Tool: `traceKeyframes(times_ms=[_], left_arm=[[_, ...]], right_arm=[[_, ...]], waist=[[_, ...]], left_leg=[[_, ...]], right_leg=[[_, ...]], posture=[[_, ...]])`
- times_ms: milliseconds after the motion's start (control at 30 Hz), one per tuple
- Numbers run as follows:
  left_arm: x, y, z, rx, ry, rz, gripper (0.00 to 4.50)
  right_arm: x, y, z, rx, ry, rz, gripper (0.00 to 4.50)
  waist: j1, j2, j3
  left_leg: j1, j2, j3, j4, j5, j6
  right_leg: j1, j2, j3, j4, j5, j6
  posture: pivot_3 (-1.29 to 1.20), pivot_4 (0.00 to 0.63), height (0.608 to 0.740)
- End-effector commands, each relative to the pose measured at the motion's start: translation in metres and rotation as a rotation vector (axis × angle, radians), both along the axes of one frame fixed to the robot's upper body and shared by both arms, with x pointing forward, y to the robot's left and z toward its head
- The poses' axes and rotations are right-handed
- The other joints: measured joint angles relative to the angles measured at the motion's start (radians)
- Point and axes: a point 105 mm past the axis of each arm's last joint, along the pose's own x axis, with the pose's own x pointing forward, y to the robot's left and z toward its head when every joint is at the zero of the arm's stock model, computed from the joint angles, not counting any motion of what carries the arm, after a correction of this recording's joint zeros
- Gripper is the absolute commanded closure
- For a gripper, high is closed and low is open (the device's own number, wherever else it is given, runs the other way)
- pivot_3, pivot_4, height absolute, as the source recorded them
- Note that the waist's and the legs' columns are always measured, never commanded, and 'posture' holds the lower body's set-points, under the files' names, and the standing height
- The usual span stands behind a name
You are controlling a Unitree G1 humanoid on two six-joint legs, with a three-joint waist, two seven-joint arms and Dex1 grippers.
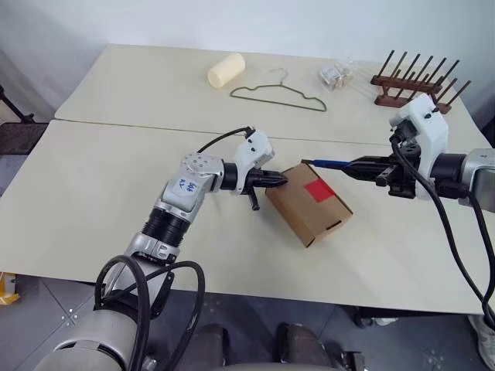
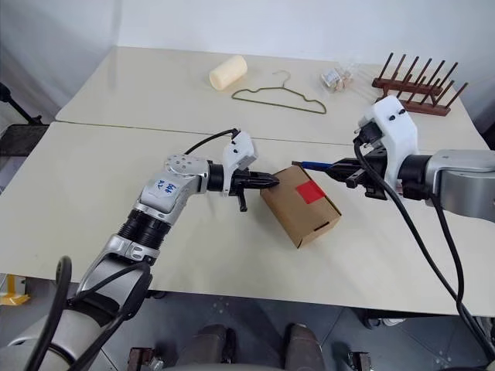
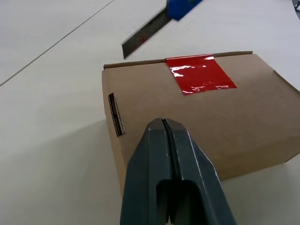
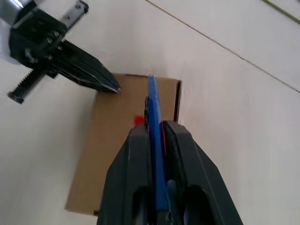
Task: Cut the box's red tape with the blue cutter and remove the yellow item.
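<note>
Table: It was big and pale, and everything sat on it.
Box: The brown box lay near the middle of the table, between the two arms. It probably lay there so both arms could get at it.
Left gripper: Its two black fingers were shut tight together, with nothing between them. The tip was at the side of the box. I think it was there to hold the box in place for the cut. I could not tell if it really touched.
Right gripper: Its fingers were closed on the blue cutter.
Blue cutter: It stuck out toward the box. Its tip was above the far edge of the box, so the blade was near the tape.
Red tape: The small red square sat on top of the box and looked uncut.
Yellow item: It was likely inside the shut box.
Other things: A wooden rack, a wire hanger, a cream roll and a small clear thing lay far back on the table, well apart from the box.
In the way: Nothing lay between the cutter and the tape.
</note>
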Motion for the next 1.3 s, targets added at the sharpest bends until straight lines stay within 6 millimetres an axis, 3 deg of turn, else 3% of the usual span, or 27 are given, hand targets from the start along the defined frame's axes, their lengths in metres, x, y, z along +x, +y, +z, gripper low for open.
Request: traceKeyframes(times_ms=[33, 500, 1300], left_arm=[[-0.003, -0.01, 0.022, -0.024, -0.055, -0.035, 4.5], [-0.008, -0.025, -0.019, 0.102, 0.063, -0.033, 4.5], [-0.011, -0.022, -0.018, 0.113, 0.076, -0.03, 4.5]], right_arm=[[0.001, -0.008, 0.013, 0.007, -0.053, -0.035, 4.37], [0.002, -0.009, 0.002, -0.016, -0.025, -0.053, 4.37], [0.002, -0.014, -0.013, -0.049, 0.022, -0.067, 4.37]], waist=[[0.0, 0.0, 0.0], [-0.001, 0.0, 0.0], [-0.002, 0.0, 0.0]], left_leg=[[0.0, 0.0, 0.0, 0.0, 0.0, 0.0], [0.0, 0.0, 0.0, 0.0, 0.0, 0.0], [0.001, 0.0, 0.0, 0.001, 0.0, 0.0]], right_leg=[[0.0, 0.0, 0.0, 0.0, 0.0, 0.0], [0.0, 0.0, 0.0, 0.001, 0.0, 0.0], [0.0, 0.0, 0.0, 0.001, 0.0, 0.0]], posture=[[0.0, 0.15, 0.74], [0.0, 0.15, 0.74], [0.0, 0.15, 0.74]])
